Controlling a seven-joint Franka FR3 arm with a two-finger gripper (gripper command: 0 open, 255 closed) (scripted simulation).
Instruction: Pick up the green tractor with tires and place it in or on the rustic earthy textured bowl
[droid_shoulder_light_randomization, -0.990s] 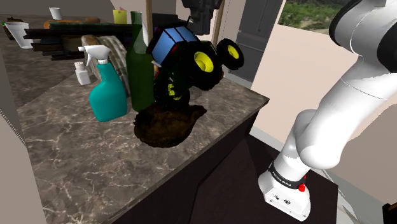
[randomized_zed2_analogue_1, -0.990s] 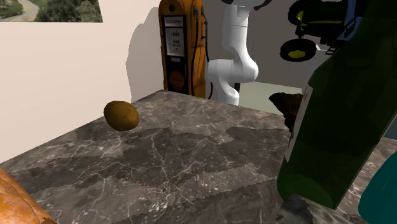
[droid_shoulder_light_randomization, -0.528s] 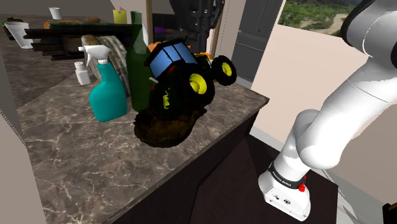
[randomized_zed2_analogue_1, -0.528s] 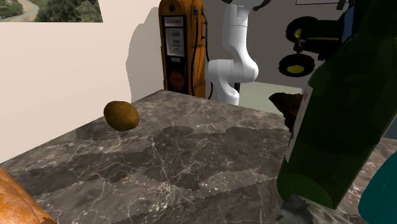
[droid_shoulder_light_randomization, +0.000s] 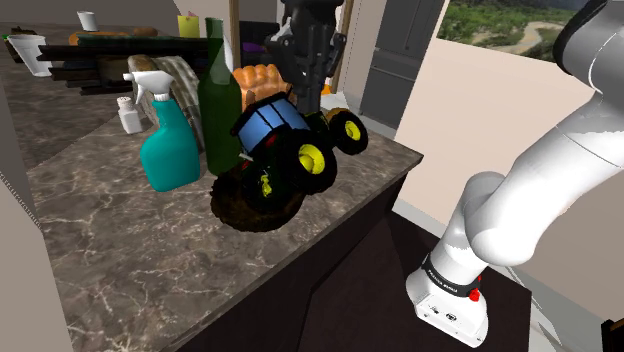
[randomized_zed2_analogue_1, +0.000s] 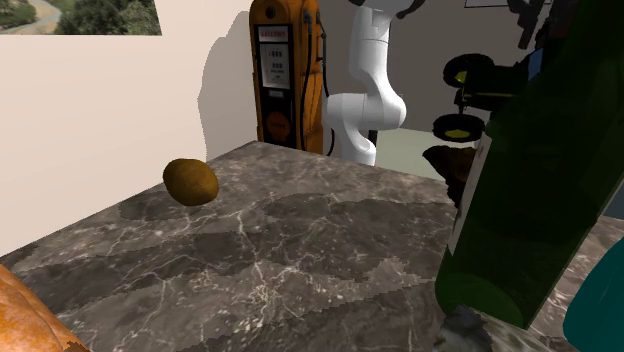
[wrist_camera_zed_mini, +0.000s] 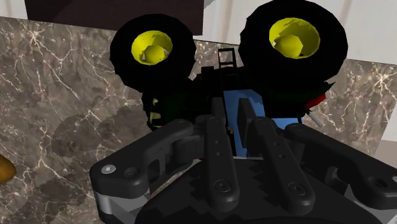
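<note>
The tractor (droid_shoulder_light_randomization: 285, 148) has a dark green body, a blue cab and black tires with yellow hubs. It hangs tilted, its lower wheels down at the dark brown rough bowl (droid_shoulder_light_randomization: 258, 200) on the marble counter; whether they touch the bowl I cannot tell. My black gripper (droid_shoulder_light_randomization: 303, 88) comes down from above and is shut on the cab. In the wrist view the fingers (wrist_camera_zed_mini: 215, 143) clasp the blue cab of the tractor (wrist_camera_zed_mini: 242, 102) between them. In the second exterior view the tractor (randomized_zed2_analogue_1: 478, 88) and the bowl (randomized_zed2_analogue_1: 450, 165) are partly hidden behind the green bottle.
A tall green bottle (droid_shoulder_light_randomization: 220, 105), a teal spray bottle (droid_shoulder_light_randomization: 170, 140) and a white shaker (droid_shoulder_light_randomization: 128, 116) stand close beside the bowl. The counter edge (droid_shoulder_light_randomization: 340, 215) drops off just past it. A brown potato-like lump (randomized_zed2_analogue_1: 190, 181) lies far across the counter.
The gripper has lowered the tractor from well above the bowl down towards it, and the tractor has become more level. The orange thing behind it has come into sight.
</note>
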